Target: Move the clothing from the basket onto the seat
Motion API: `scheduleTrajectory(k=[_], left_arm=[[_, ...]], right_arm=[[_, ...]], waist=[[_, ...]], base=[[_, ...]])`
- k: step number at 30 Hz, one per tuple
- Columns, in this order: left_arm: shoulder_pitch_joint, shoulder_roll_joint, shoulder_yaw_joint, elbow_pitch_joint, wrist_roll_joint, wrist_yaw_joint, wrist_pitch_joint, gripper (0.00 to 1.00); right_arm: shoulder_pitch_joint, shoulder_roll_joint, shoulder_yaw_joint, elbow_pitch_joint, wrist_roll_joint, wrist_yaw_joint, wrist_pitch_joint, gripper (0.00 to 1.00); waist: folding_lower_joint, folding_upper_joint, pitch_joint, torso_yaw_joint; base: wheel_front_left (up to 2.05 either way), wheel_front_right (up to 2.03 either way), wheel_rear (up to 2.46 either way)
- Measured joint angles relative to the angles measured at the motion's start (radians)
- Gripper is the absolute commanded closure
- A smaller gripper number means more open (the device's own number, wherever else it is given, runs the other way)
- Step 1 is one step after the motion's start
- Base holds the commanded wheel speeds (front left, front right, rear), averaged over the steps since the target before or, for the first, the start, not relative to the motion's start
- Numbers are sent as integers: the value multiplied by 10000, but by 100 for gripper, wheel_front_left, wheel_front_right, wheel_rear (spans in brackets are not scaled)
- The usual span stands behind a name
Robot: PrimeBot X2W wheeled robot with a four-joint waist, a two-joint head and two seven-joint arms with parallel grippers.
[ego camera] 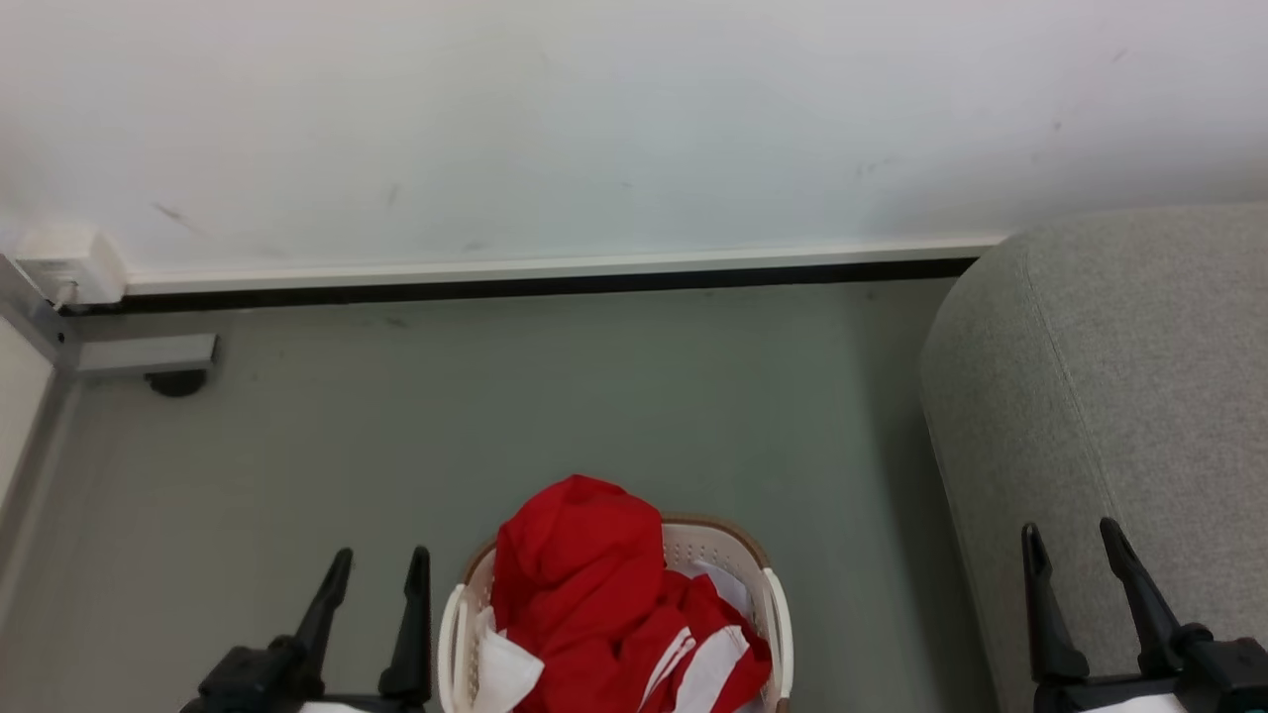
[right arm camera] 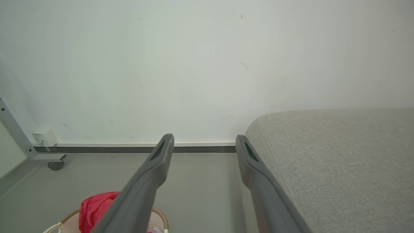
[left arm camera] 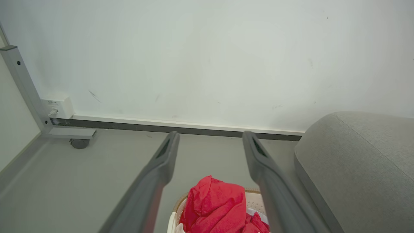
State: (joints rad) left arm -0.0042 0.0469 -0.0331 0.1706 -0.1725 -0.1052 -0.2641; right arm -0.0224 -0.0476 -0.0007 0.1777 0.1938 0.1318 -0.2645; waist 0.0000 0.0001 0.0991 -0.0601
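Observation:
Red clothing with white stripes is heaped in the cream basket on the floor at the bottom centre of the head view. The pile rises above the basket's brown rim. My left gripper is open just left of the basket, empty. My right gripper is open over the front of the grey seat, nothing between its fingers. The left wrist view looks over the clothing between my open fingers. In the right wrist view the seat lies to the right and the clothing at lower left.
A white wall with a pale skirting strip runs across the back. A grey metal frame leg with a castor and a white wall box sit at the far left. Grey floor lies between basket and wall.

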Motion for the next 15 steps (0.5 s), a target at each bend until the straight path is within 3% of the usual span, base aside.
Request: scheduleTrajectory(k=[8, 15], left_arm=[[-1160, 33, -226, -12, 495, -192, 0, 0], [-2877, 711, -1841, 980, 635, -238, 0, 0]], right_arm=[[-890, -4, 236, -407, 307, 0, -4, 0], [-2048, -10, 391, -842, 583, 0, -4, 0]], waist=[[1, 0, 1340, -328], [2, 0, 3001, -608]], base=[[0, 0, 0], [0, 0, 0]])
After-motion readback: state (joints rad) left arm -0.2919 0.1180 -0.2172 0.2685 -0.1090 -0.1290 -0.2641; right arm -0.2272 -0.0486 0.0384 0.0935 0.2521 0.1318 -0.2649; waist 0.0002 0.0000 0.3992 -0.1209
